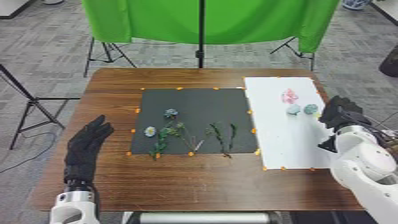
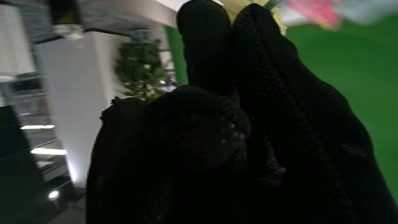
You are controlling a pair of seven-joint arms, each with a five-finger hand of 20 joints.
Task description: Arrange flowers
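Yellow flower, thin-petalled and pale, with a slip of green beside it, lay at the fingertips of the black-gloved right hand, over the right edge of a smooth white rectangular sheet. Two of that hand's fingers rose close together, their tips drawn in; as far as the dark glove allowed one to judge, they pinched the flower. The glove fabric was finely meshed.

On the sheet, near the hand, were a pink, ragged-petalled flower and two rounded, pale blue-green flower heads, side by side.

Beside the sheet, a matte dark-grey mat with orange tabs along its edges carried a dusty-blue clustered flower, a white oval flower with a yellow centre, and slender, leafy green stems. Both surfaces lay on the brown, wood-grained table. At its left side, the black-gloved left hand had straight fingers, mostly together. Beyond the table hung a bright green, softly folded cloth.
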